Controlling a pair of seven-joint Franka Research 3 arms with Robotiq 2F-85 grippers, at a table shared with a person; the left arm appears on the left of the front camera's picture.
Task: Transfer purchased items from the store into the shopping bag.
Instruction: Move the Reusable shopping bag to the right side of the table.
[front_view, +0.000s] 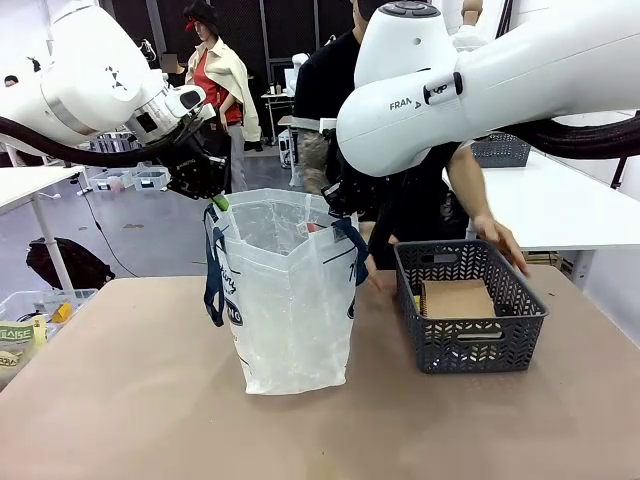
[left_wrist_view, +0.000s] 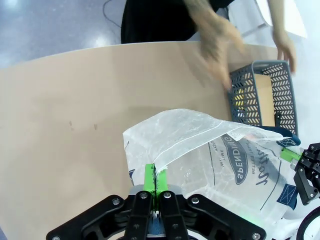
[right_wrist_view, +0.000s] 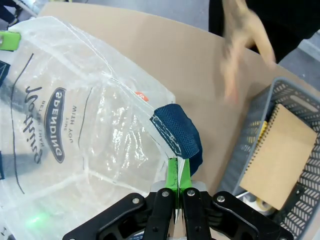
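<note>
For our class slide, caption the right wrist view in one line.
Right hand pinches the shopping bag rim while a person's hand hovers near the basket.

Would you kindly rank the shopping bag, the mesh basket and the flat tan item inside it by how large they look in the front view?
1. shopping bag, the largest by far.
2. mesh basket, clearly lower and slightly narrower.
3. flat tan item, which lies within the basket's walls, so it is the smallest.
</note>
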